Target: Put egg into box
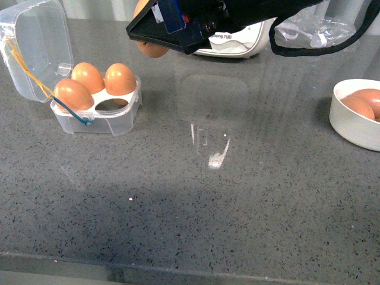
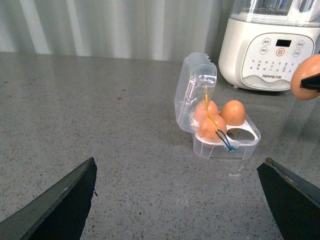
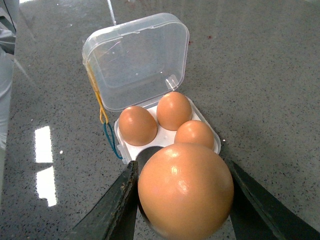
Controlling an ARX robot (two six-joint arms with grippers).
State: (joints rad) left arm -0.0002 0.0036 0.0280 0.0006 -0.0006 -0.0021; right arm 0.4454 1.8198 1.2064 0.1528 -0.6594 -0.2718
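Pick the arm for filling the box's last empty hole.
Right: the right gripper holds an egg up near the open box, which has one free hole. The left gripper is open and empty.

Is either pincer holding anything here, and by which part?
The right pincer holds an egg, gripped by its two opposite sides, one finger against each. The left pincer is open and empty.

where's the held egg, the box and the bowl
egg (image 3: 185, 192), right wrist view, middle of its shell
box (image 1: 98, 126), front view, clear front wall
bowl (image 1: 350, 127), front view, white outer wall
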